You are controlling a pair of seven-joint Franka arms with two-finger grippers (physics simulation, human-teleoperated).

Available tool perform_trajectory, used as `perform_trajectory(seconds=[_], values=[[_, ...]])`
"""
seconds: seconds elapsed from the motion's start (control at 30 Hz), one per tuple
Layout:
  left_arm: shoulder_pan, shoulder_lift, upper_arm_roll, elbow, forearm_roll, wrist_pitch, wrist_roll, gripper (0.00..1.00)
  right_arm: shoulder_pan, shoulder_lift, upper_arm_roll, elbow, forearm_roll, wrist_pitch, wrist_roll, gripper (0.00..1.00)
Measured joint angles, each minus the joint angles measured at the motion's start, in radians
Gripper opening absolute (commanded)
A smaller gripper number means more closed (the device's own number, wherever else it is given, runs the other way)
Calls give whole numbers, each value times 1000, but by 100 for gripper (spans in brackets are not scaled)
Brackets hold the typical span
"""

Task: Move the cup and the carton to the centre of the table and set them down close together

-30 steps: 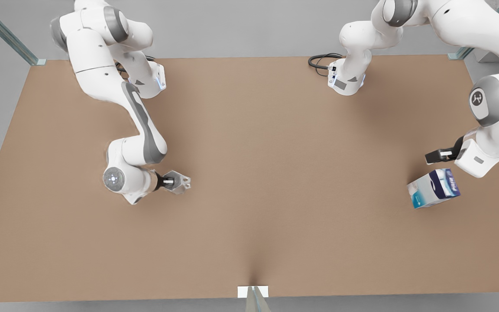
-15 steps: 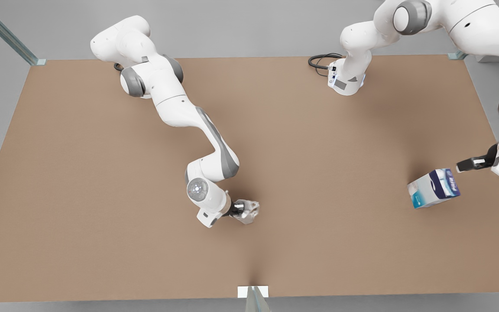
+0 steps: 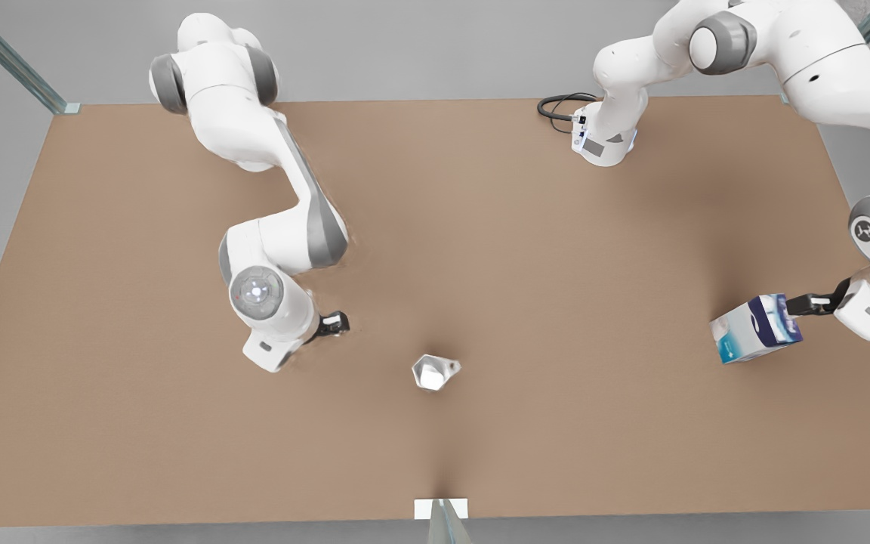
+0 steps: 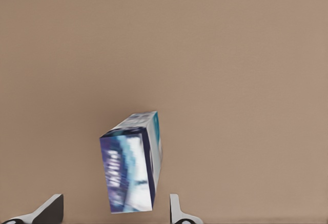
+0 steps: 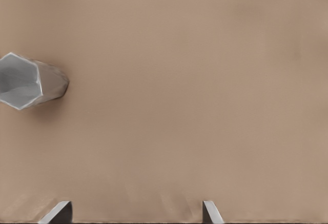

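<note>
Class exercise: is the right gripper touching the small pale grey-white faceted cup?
Apart. In the front view, bare light brown table separates the right gripper from the cup; its wrist view shows open fingers clear of it.

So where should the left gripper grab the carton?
Probably across its two broad printed faces, from the end facing the left gripper. In the left wrist view the carton sits between the open fingers, narrow enough to fit.
</note>
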Motion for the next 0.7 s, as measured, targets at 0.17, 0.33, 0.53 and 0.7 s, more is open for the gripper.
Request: perform_trajectory(seconds=[0.17, 0.33, 0.53, 0.7], values=[[12, 15, 1, -42, 1, 36, -1, 100, -372, -437, 353, -403, -266, 4, 47, 100], [6, 20, 3, -68, -1, 41, -96, 100, -379, -407, 353, -393, -268, 3, 47, 100], [30, 11, 3, -93, 0, 38, -144, 100, -378, -396, 353, -393, -262, 5, 45, 100], [41, 38, 3, -153, 20, 107, -144, 99, -389, -394, 350, -391, -254, -2, 44, 100]])
